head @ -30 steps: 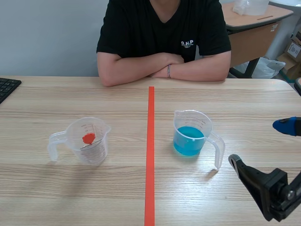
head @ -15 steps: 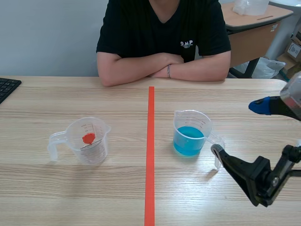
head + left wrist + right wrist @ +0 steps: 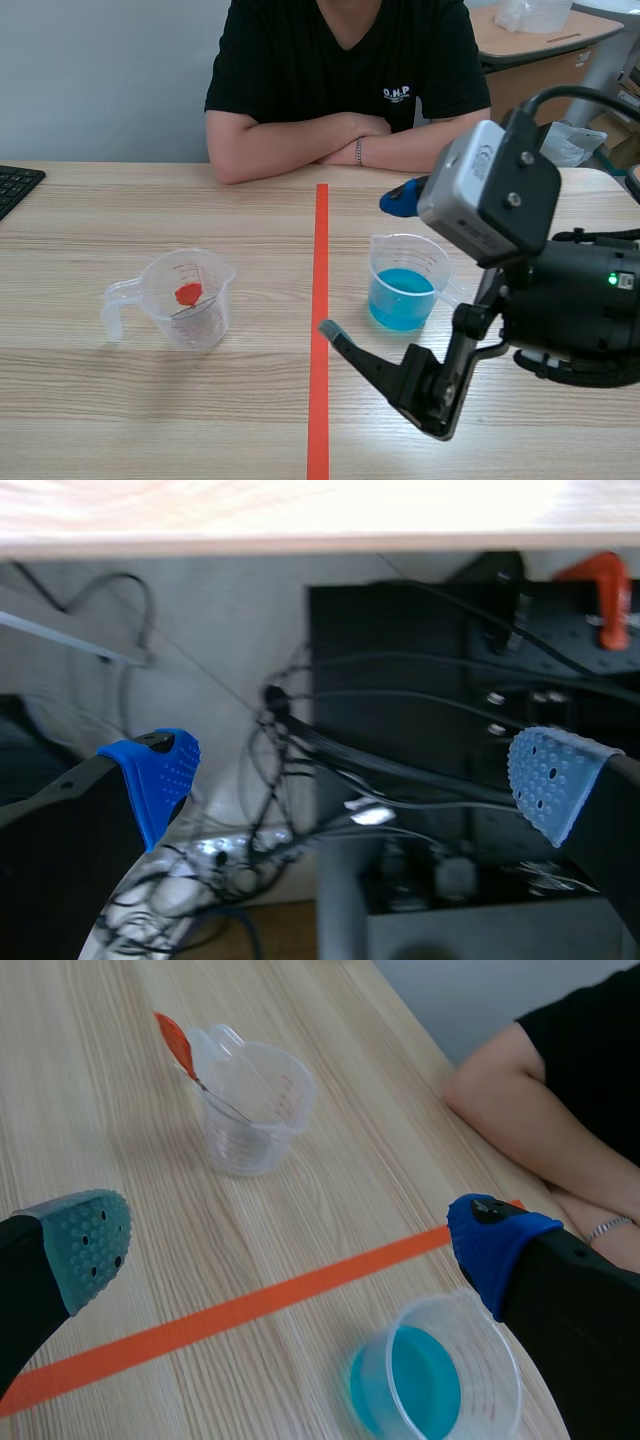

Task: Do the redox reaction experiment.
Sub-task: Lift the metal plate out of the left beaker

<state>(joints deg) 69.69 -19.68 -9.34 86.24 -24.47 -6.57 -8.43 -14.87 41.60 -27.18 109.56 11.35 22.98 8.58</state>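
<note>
Right hand: fingers spread wide, nothing between them. It hangs above the counter and touches neither cup. In the scene view its grey-green pad stands over the orange tape line, on the robot's side. Its blue pad stands past the far rim of the blue-liquid cup. In the right wrist view that cup lies under the hand, closer to the blue-padded finger than to the other.

Blue-liquid cup: clear plastic with a handle, upright, just right of the tape line. It is over half full of blue liquid.

Second cup: clear and handled, upright, left of the tape line and well apart from the first. A thin stick with a red end leans inside it, with the red end above the rim in the wrist view.

Left hand: fingers spread, gripping nothing. It is not seen in the scene view. Its own camera shows it below the counter edge, facing tangled cables and a black box.

A person sits at the far side with arms folded on the counter. A keyboard corner shows at the far left edge.
</note>
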